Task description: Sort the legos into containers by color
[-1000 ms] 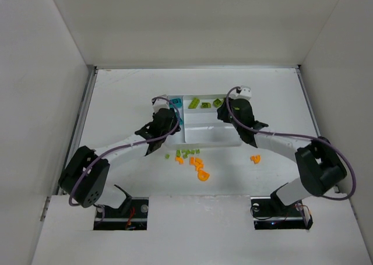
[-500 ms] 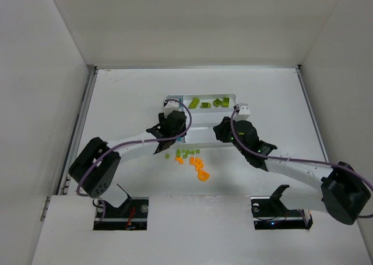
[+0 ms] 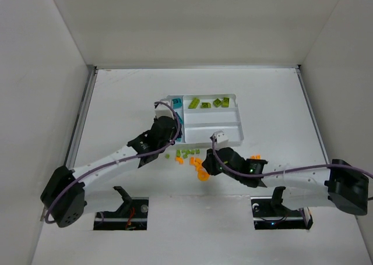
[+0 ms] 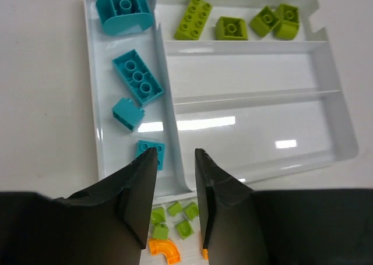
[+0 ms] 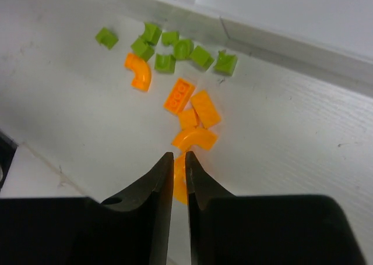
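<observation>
Right gripper (image 5: 178,156), jaws nearly shut at an orange lego (image 5: 179,183) in the loose pile just before the tray (image 3: 213,123), hold untellable, may scatter its orange neighbours (image 5: 195,138) or drop it short of the tray; left gripper (image 4: 175,155), parted and empty, hovers over the tray's near rim.

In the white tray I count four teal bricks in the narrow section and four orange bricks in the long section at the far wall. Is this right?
Not quite: the four bricks in that long section are lime green, not orange, as the left wrist view shows. The four teal bricks in the narrow section of the white tray are right.
</observation>
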Available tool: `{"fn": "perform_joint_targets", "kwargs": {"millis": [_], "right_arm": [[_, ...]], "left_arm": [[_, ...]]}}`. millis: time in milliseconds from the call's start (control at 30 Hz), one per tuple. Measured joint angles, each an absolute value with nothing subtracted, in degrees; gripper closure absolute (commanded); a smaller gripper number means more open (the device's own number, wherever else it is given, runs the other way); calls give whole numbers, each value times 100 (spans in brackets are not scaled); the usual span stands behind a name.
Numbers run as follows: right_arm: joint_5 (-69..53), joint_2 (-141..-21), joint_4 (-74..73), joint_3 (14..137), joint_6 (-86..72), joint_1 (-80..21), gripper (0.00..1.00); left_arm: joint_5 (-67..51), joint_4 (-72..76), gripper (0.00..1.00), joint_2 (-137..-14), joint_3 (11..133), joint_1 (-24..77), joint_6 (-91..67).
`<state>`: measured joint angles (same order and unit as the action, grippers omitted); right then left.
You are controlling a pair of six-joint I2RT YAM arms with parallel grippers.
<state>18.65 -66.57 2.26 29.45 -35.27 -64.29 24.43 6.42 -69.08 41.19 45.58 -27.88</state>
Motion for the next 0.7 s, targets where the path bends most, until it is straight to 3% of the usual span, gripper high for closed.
{"fn": "perform_joint_targets", "kwargs": {"millis": [67, 200, 500, 700], "right_arm": [[1872, -6820, 193, 2945, -3621, -6506, 57], [1938, -7275, 152, 2965, -3651, -6536, 45], [2001, -8018, -62, 3527, -3531, -6722, 37], [2204, -8246, -311, 3848, -3489, -6722, 35]], "left_arm": [[2410, 615, 73, -6589, 3968, 4663, -2902], [2403, 438, 72, -6200, 3533, 4989, -3203], [2510, 34, 56, -6007, 2915, 5502, -3817], [2580, -1, 52, -5747, 2762, 5454, -3933]]}}
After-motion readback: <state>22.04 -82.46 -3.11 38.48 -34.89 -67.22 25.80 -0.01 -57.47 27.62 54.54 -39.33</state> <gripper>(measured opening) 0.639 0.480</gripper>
